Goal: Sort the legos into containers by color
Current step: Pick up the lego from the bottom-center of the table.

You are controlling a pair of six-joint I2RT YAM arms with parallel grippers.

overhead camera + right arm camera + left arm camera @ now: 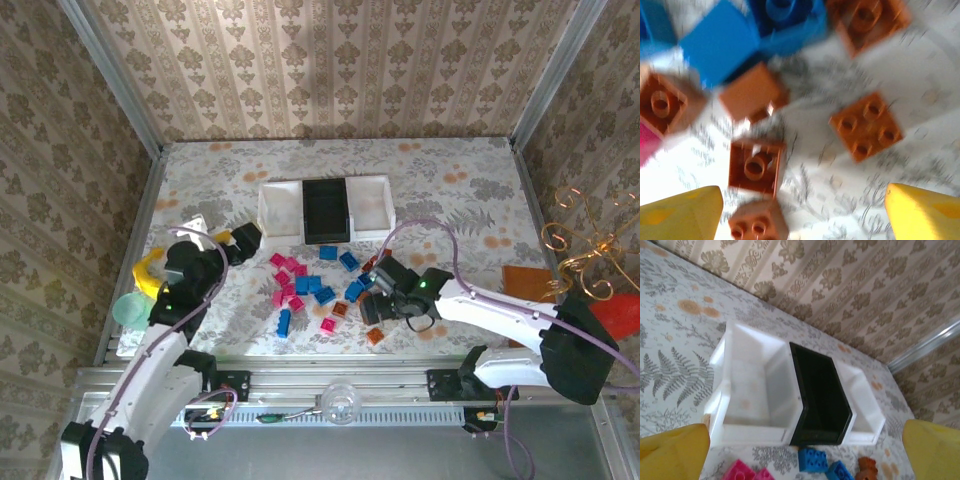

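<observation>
Just in front of the containers [282, 207], blue, pink and orange-brown legos [303, 284] lie scattered on the surface [450, 190]. The left hand [245, 240] hovers wide open beside their left white tray. The right hand [802, 190], fingers wide and seemingly empty, hangs over orange-brown bricks whose stud lettering is too blurred to read.

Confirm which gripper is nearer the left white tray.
Left. Left gripper sits by the near corner of the left white tray; right gripper is over the legos, farther off.
</observation>
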